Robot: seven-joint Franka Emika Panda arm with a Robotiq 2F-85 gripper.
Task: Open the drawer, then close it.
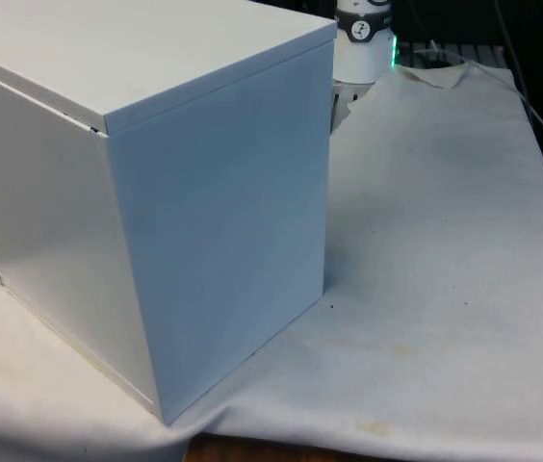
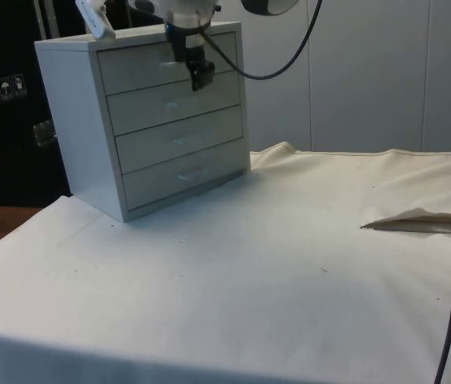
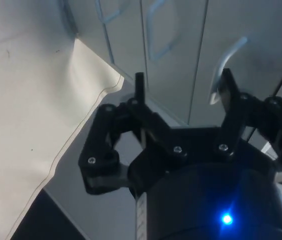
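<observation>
A white chest of drawers [image 2: 141,120] stands on the cloth with four drawer fronts, all flush and shut in the side view. In the front view it turns its plain back and side [image 1: 156,212] to the camera. My gripper [image 2: 201,78] hangs in front of the upper drawers, about level with the seam between the top and second fronts. The wrist view has the gripper [image 3: 183,82] open, nothing between its fingers. One fingertip [image 3: 227,82] is right beside a curved white drawer handle [image 3: 227,56]; I cannot tell whether they touch. Two more handles [image 3: 158,30] lie further off.
The white cloth [image 2: 289,264] spreads wide and bare in front of the chest. A fold with a lifted cloth edge [image 2: 421,224] lies off to one side. A black cable [image 2: 273,64] trails from the arm across the chest's upper corner.
</observation>
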